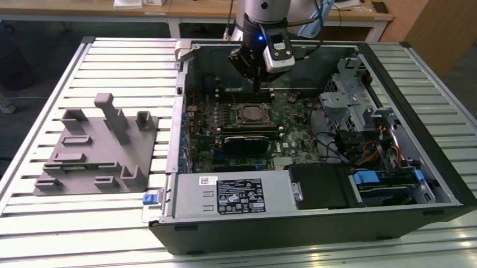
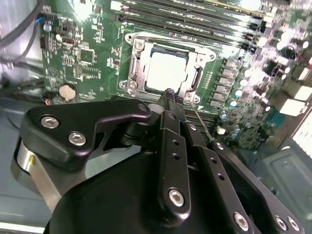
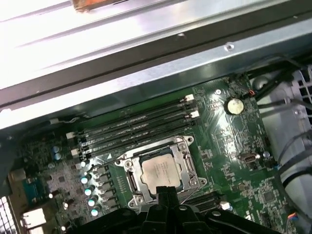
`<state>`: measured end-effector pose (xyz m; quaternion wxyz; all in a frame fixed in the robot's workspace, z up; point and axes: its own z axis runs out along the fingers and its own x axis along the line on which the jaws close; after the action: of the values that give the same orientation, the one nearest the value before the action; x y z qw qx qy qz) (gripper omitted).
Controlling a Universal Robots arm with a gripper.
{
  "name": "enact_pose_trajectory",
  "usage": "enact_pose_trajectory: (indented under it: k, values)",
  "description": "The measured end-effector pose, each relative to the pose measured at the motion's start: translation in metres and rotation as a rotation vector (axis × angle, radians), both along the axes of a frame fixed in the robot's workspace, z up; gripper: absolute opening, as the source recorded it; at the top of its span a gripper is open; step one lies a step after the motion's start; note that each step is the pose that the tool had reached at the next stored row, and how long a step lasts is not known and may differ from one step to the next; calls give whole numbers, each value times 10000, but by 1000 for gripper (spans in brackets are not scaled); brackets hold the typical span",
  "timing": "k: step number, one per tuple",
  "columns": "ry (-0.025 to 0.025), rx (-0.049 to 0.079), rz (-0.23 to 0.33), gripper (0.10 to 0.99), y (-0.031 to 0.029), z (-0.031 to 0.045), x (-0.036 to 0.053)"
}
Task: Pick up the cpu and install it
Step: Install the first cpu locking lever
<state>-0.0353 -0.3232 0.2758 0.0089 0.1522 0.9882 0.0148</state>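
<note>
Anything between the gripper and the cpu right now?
Nothing: in both wrist views the gripper hangs just clear of the cpu, which sits in the socket.

A pale table of ribbed aluminium slats [image 1: 44, 223] carries everything. On it, toward the exterior view's left, lies a flat grey plastic fixture plate with raised blocks and upright posts [image 1: 93, 151]. Beside that plate, toward the exterior view's right, lies an open black desktop computer case on its side [image 1: 313, 229], its interior facing upward and reaching nearly to the table's edge.
</note>
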Motion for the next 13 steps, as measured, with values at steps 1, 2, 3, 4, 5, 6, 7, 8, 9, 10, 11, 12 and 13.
enact_pose_trajectory:
  k: [1, 2, 3, 4, 5, 6, 7, 8, 9, 10, 11, 12, 13]
  values:
    - [0, 0, 180, 106, 0, -1, 0]
    - [0, 0, 359, 106, 0, -2, 0]
    - [0, 0, 546, 106, 0, -3, 0]
    - [-1, 0, 731, 106, 0, -4, 0]
    - [0, 0, 914, 106, 0, -5, 0]
    - [1, 0, 1086, 106, 0, -6, 0]
    - [0, 0, 1261, 106, 0, -7, 0]
    - [0, 0, 1430, 106, 0, -7, 0]
    - [0, 0, 1594, 106, 0, -8, 0]
    - [0, 0, 1743, 106, 0, -9, 0]
    - [-1, 0, 1876, 106, 0, -9, 0]
    - [-1, 1, 1964, 106, -1, -10, -1]
    - [-2, 1, 2004, 106, -1, -11, -1]
